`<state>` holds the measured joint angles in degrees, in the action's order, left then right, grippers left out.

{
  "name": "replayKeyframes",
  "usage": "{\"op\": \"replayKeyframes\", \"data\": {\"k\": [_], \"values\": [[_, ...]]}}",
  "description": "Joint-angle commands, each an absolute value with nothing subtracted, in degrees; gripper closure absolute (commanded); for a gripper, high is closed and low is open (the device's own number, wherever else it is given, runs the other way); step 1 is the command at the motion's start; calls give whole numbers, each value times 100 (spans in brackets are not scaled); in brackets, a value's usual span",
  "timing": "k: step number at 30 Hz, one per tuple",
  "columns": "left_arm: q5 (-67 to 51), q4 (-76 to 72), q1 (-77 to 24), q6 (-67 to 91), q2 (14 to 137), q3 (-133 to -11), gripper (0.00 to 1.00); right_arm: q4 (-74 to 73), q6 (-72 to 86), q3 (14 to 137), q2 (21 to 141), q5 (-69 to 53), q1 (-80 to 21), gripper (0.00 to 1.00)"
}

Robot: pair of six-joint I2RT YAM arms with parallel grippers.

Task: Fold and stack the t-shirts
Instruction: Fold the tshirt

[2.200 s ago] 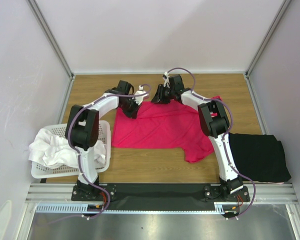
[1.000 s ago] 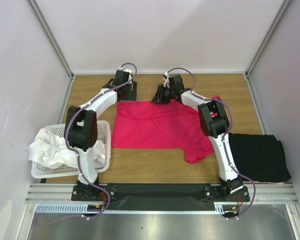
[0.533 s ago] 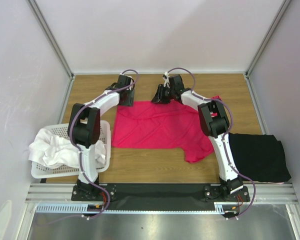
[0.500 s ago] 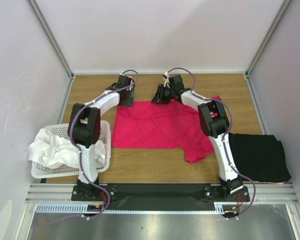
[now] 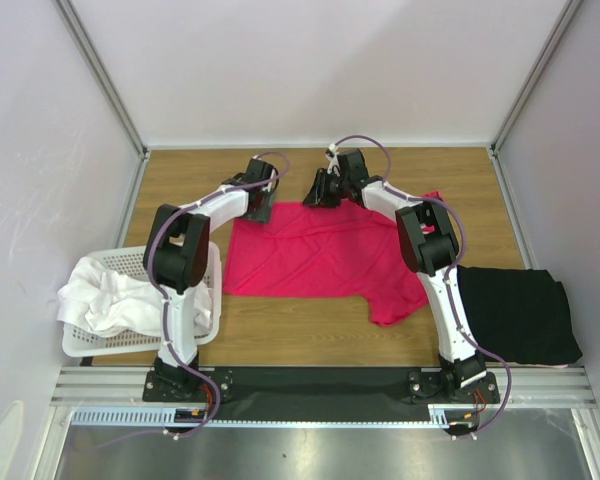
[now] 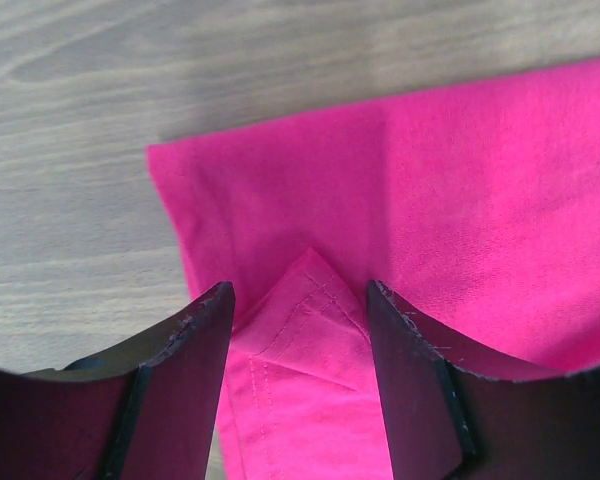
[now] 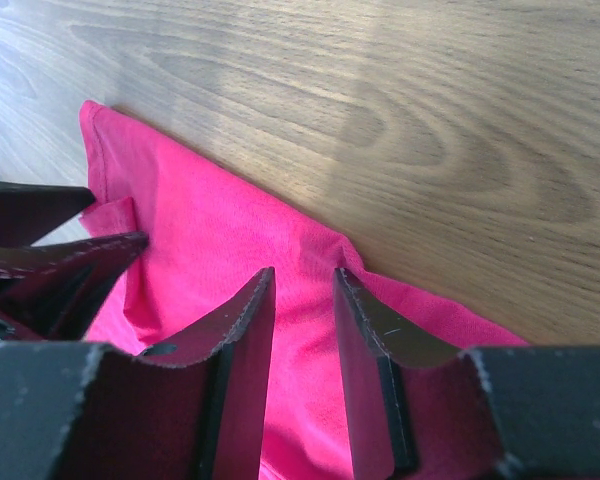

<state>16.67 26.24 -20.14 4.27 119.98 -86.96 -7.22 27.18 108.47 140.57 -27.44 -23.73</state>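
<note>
Where the pink t-shirt (image 5: 320,250) lies, basket (image 5: 213,268) and black t-shirt (image 5: 515,310) flank it.

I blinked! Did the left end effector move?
Yes. The left end effector has come away from the table's far edge, toward the arm bases, onto the pink shirt's corner.

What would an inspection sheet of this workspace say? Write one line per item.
Surface: wooden table, no stains seen.
Job's things: crimson-pink t-shirt spread mid-table; black t-shirt folded at right; white t-shirts heaped in basket at left.
Clutter: nothing seen.
Grippers: left gripper open astride a folded pink corner; right gripper narrow at the shirt's far edge, grip unclear.
Cables: purple cables along both arms.
Surroundings: pale walls, aluminium frame.
</note>
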Motion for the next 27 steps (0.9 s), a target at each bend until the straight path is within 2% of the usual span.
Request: {"op": "replayKeyframes", "data": {"k": [1,3,4,7,14,22,27], "values": [[1872,2672,-2065,246,12067,-8886,39,-993,2637,10793,14115,-2452,-2320,64],[1986,2742,-2074,194,12111,-8912,46,-984,2645,10793,14115,-2461,-2312,64],[2021,2768,-2074,185,12120,-8903,54,-984,2646,10793,14115,-2461,-2320,64],[2101,2734,-2074,176,11998,-8789,63,-975,2646,10802,14115,-2452,-2320,64],[2162,2646,-2074,369,11629,-8491,75,-984,2646,10793,14115,-2443,-2320,64],[2645,2523,-2074,712,11022,-7797,77,-984,2637,10793,14115,-2443,-2320,64],[2786,2373,-2074,940,10601,-7331,75,-1002,2628,10767,14107,-2443,-2329,64]]}}
